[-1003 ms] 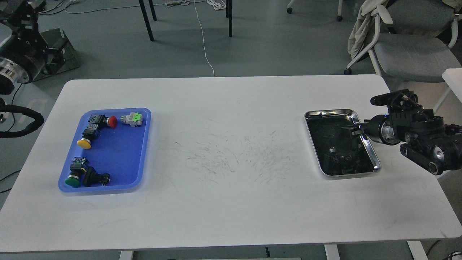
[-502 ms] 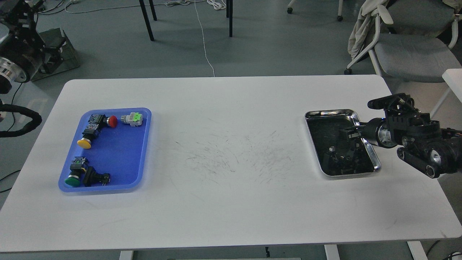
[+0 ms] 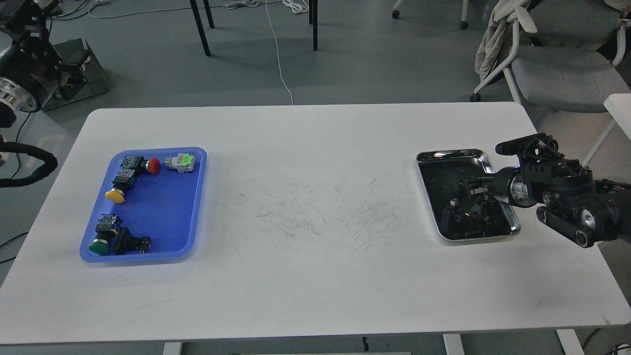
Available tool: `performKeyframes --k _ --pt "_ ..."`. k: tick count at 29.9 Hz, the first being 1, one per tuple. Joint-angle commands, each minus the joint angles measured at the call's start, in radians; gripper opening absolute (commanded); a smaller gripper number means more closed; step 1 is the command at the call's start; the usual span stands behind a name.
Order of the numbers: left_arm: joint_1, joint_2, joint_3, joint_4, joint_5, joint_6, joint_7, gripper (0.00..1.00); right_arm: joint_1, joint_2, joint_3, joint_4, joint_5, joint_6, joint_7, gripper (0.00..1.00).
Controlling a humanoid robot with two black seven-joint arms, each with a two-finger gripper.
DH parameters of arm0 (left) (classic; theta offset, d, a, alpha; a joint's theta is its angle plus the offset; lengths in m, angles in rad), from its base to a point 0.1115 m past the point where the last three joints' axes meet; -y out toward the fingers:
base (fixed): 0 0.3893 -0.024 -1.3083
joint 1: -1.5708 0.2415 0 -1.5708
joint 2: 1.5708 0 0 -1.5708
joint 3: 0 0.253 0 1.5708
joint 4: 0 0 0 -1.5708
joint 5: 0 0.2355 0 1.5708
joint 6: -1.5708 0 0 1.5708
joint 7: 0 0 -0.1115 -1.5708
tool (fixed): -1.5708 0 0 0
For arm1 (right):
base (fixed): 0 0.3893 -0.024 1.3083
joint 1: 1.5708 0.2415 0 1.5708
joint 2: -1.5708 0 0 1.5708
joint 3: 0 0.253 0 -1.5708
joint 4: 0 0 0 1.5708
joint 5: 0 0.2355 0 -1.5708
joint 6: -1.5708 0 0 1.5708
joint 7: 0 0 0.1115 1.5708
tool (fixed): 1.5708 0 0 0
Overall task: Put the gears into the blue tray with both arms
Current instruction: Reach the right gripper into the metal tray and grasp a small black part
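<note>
Head view: one white table (image 3: 315, 276) carries two trays. The blue tray (image 3: 162, 217), at nine o'clock of the table's middle, is a rounded rectangle with a low paler rim. It holds five push-button switches: a red-capped one (image 3: 148, 164), a grey one with a green part (image 3: 180, 162), a yellow-capped one (image 3: 118, 187), a green-capped one (image 3: 102, 237) and an all-black one (image 3: 129, 241).

The steel tray (image 3: 449, 154) sits at three o'clock, shiny-rimmed with a dark bottom. Dark small parts lie in its lower half; the gears cannot be told apart there.

Two arms show. The right gripper (image 3: 471, 190) reaches in from three o'clock over the steel tray; its fingers merge with the dark bottom, so open or closed cannot be told. The left arm (image 3: 24, 74) stays off the table at ten o'clock; the state of its claw cannot be told either.
</note>
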Motion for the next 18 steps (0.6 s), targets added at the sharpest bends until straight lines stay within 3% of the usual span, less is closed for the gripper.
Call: performKeyframes --k 1,13,18 --pt "0.000 0.000 0.000 0.000 0.000 0.000 0.000 0.98 0.000 0.008 0.000 -0.015 0.001 0.000 0.000 0.55" --pt "0.000 0.001 -0.001 0.000 0.000 0.000 0.000 0.99 0.000 0.043 0.005 -0.036 0.003 -0.003 -0.002 0.42" --pt "0.000 0.003 -0.001 0.000 0.000 0.000 0.000 0.99 0.000 0.043 -0.001 -0.035 0.003 -0.001 -0.002 0.41"
